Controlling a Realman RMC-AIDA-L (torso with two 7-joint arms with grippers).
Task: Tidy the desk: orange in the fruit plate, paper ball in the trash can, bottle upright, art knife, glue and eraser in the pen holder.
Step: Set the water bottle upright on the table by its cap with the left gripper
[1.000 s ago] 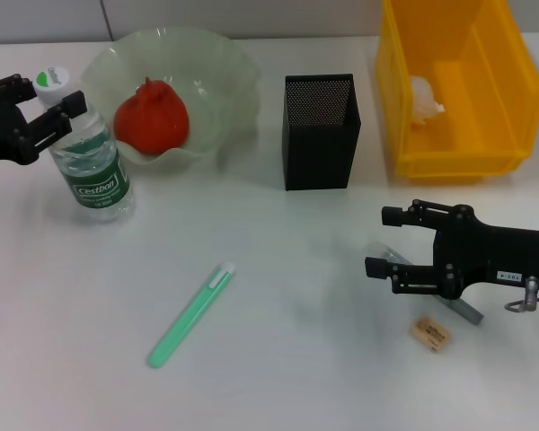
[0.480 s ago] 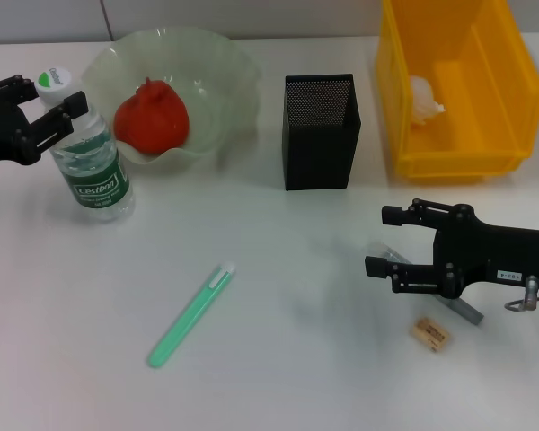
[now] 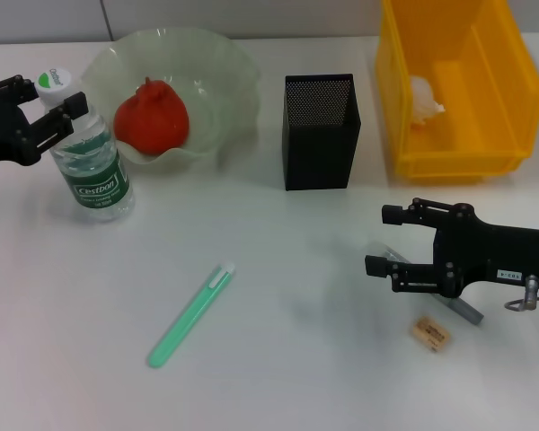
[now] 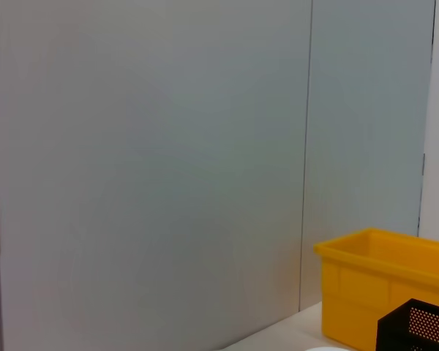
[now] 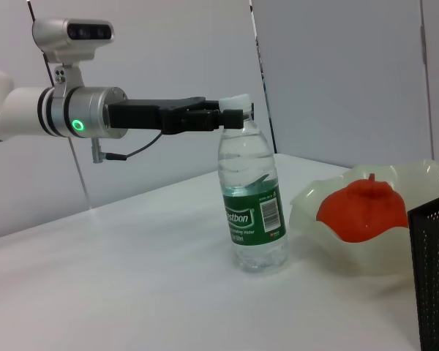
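The bottle (image 3: 92, 166) stands upright at the left, and it also shows as the bottle (image 5: 253, 212). My left gripper (image 3: 47, 101) is shut on its neck just under the white and green cap. The orange (image 3: 151, 117) lies in the fruit plate (image 3: 223, 72). The paper ball (image 3: 425, 97) rests inside the trash can (image 3: 449, 157). The pen holder (image 3: 319, 135) stands mid-table. A green glue stick (image 3: 190, 314) lies in front. My right gripper (image 3: 383, 241) is open over a grey art knife (image 3: 467, 311), mostly hidden beneath it. The eraser (image 3: 429, 334) lies just in front of that gripper.
The white tabletop (image 3: 278, 359) runs to the near edge. A grey wall stands behind. In the left wrist view only the trash can (image 4: 380, 292) and a corner of the pen holder (image 4: 418, 325) appear.
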